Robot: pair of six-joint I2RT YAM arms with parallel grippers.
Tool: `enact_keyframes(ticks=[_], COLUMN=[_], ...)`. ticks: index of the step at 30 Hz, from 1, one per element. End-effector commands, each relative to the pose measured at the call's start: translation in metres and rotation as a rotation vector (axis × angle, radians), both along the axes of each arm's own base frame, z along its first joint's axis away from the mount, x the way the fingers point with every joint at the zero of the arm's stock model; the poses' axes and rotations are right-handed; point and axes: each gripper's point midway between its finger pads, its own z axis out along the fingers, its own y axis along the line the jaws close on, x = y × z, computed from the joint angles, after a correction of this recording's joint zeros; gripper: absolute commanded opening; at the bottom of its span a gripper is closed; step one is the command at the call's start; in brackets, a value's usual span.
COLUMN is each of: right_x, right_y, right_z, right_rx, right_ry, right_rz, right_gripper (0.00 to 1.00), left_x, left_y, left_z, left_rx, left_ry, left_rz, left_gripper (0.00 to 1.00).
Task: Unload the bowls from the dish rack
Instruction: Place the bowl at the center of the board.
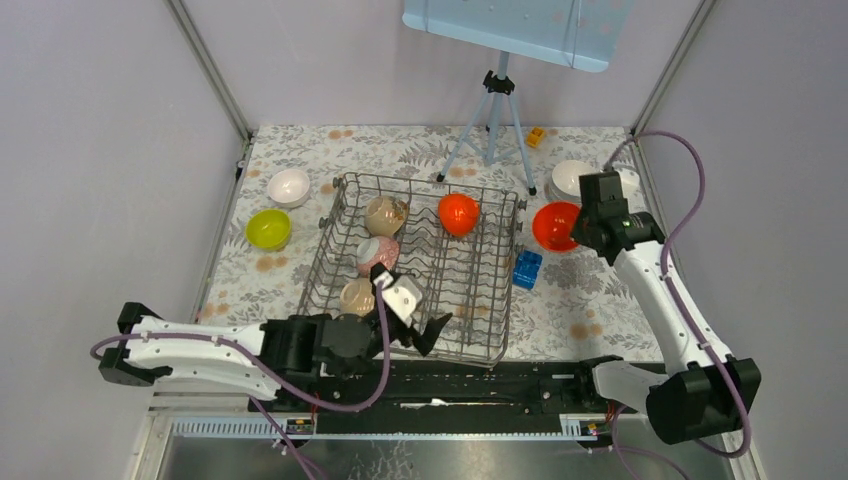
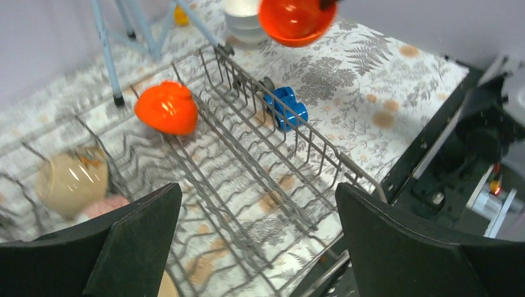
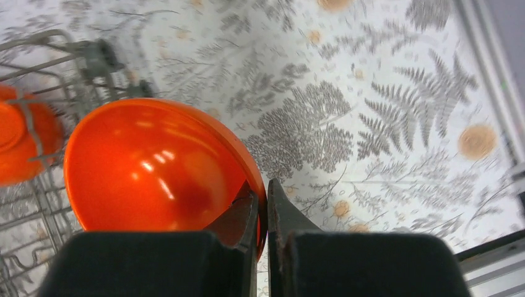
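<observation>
The right gripper (image 3: 263, 197) is pinching the rim of an orange-red bowl (image 3: 155, 167). Its jaws are shut on the thin wall, one finger inside and one outside. This edge grip is suiting a glossy round shell that the pincer could hardly span whole. The bowl is hanging over the flowered tablecloth (image 3: 371, 93) just right of the dish rack (image 1: 415, 265), near the white bowls (image 1: 572, 178) at the far right (probably the spot meant for it, though it is not set down yet).

The left gripper (image 2: 257, 204) is hovering over the near end of the rack with its jaws wide apart and nothing between them, likely lining up for a pick. Four bowls are sitting in the rack. A second orange-red bowl (image 1: 458, 213) is propped on edge at the far side. Down the left row are a beige bowl (image 1: 385, 213), a pale pink bowl (image 1: 378, 252) and a nearer beige bowl (image 1: 357, 295). The tines are holding them tilted, which is leaving their rims open to a pinch.

A lone white bowl (image 1: 289, 186) and a lime-yellow bowl (image 1: 268, 228) are lying on the cloth left of the rack. A blue block (image 1: 527, 268) is lying just beside its right wall.

No brand, label or writing is showing legibly anywhere.
</observation>
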Motion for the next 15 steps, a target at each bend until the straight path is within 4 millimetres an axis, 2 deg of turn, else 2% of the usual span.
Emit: enact_keyframes(ticks=[1,5,7,15], right_x=[0.01,0.006,0.005,0.012], right_y=[-0.021,-0.051,-0.06,-0.094], right_z=[-0.019,-0.048,-0.06,-0.079], right_rx=[0.218,0.269,0.308,0.294], right_ry=[-0.092,-0.089,-0.093,-0.103], right_rz=[-0.211,-0.385,-0.448,-0.603], right_gripper=[0.0,0.0,0.0,0.0], left_x=[0.014,0.017,0.018,0.013], left_y=[-0.013,-0.013,-0.009,0.005], left_z=[0.004,-0.02,-0.033,-0.058], left_rx=[-0.25,-0.258,-0.262,-0.325], left_ry=[0.262,0.372,0.411,0.538], left_rz=[0.137,0.226,0.268,0.317], left_gripper=[0.99,0.99,0.99,0.99])
